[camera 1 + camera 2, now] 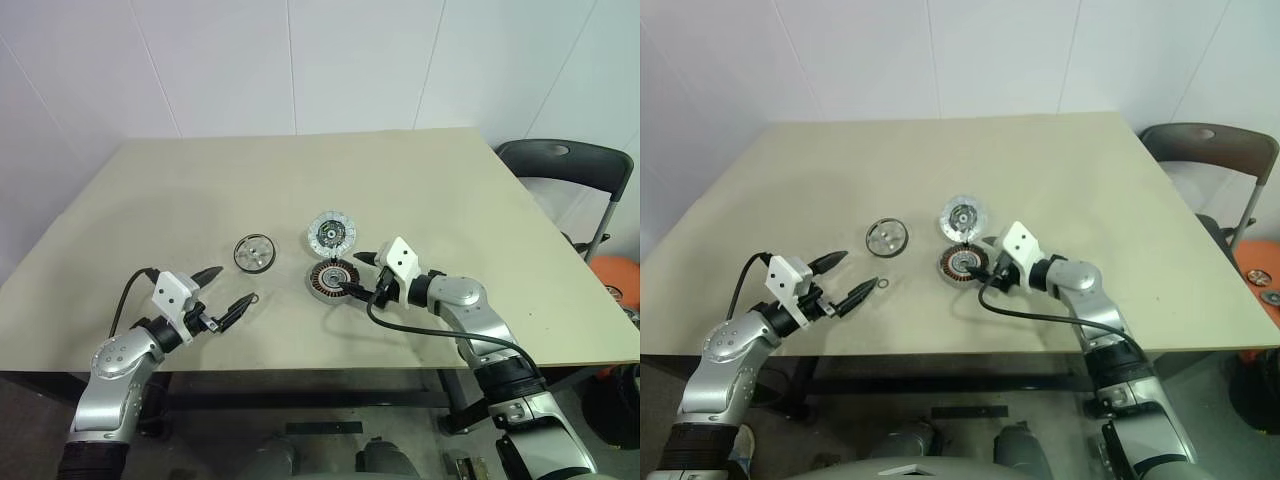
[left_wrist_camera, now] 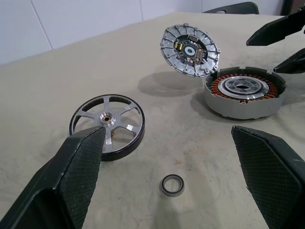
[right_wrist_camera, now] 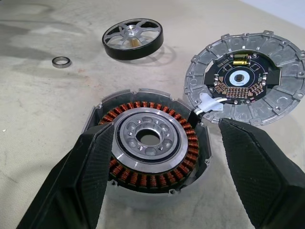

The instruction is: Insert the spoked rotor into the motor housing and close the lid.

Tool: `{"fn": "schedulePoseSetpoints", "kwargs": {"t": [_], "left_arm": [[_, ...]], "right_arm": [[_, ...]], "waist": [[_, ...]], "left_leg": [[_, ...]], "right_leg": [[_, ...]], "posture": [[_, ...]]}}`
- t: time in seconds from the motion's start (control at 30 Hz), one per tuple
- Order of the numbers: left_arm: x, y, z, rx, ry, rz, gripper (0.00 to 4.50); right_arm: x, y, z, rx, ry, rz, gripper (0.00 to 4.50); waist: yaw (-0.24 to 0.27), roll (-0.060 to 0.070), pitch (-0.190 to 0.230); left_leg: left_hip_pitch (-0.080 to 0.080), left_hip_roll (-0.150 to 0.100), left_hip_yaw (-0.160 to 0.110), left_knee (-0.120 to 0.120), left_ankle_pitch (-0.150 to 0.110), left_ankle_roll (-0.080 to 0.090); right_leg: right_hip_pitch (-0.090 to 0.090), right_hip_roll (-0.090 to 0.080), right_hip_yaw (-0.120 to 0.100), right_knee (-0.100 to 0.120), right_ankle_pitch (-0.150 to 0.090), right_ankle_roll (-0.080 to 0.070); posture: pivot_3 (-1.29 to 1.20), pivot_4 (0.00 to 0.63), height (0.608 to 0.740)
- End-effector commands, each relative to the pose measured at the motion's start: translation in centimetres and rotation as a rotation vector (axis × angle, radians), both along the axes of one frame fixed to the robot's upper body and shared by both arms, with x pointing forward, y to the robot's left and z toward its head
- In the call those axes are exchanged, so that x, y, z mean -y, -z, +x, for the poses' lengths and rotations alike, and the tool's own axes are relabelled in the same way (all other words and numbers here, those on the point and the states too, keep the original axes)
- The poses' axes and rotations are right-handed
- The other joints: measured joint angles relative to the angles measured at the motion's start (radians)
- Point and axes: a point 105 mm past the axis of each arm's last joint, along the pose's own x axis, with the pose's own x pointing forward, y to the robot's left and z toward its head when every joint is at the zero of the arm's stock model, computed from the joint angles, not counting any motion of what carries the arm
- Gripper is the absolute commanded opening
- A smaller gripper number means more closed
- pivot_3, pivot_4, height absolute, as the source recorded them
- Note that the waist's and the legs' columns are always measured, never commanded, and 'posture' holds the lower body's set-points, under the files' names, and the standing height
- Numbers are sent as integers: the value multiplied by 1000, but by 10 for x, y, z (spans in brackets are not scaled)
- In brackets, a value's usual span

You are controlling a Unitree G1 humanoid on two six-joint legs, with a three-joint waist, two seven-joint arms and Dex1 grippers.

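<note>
Your left tool [image 1: 227,289]: fingers spread wide, empty, hovering over near-left part of surface [image 1: 150,200]. Small ring [image 2: 172,184] lies just ahead of it. Your right tool [image 1: 356,274]: fingers apart, raised at right side of motor housing [image 1: 331,279], no grip visible. Lid [image 1: 331,233] leans tilted against housing's far edge, joined by short wire. Spoked rotor [image 1: 253,252] lies flat left of housing, apart from it. Chair [image 1: 575,170] far right.

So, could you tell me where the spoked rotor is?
The spoked rotor lies flat on the table, left of the motor housing, ahead of the left tool.
</note>
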Motion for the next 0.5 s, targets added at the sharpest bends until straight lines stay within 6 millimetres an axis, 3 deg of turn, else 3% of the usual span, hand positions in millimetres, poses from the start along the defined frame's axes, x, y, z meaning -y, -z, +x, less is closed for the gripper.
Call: {"fn": "schedulePoseSetpoints", "kwargs": {"t": [0.03,0.5], "left_arm": [[1,-16,2,57,8,2,4500],[3,-17,1,51,0,0,4500]], "right_arm": [[-5,-12,1,48,-24,3,3677],[-6,-14,2,58,-23,7,3677]], "waist": [[0,0,0],[0,0,0]], "left_leg": [[0,0,0,0,0,0],[0,0,0,0,0,0]], "right_leg": [[0,0,0,0,0,0],[0,0,0,0,0,0]], "posture": [[0,0,740],[0,0,740]]}}
